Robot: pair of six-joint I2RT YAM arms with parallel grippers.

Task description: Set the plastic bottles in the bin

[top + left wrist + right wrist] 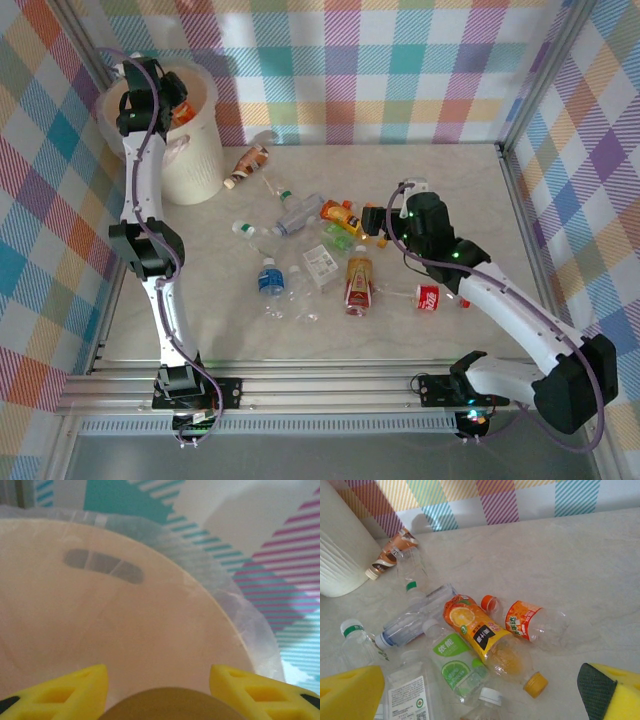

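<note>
The cream bin (203,150) stands at the back left; its inner wall (125,625) and bag-lined rim face the left wrist camera. My left gripper (172,108) hangs over the bin's mouth, shut on an orange-brown bottle (170,705) that bulges between the yellow fingers (80,690). Several crushed plastic bottles lie mid-table: an orange-juice one (485,635), an orange-labelled one (532,622), a green lime-labelled one (452,660) and a red-labelled one (430,298). My right gripper (481,695) hovers open above this pile, its jaws wide apart with nothing between them.
A brown-labelled bottle (247,163) lies against the bin's foot (340,550). A blue-labelled bottle (270,278) and a red-and-yellow one (359,282) lie nearer the front. Checked walls close in the table at the back and sides.
</note>
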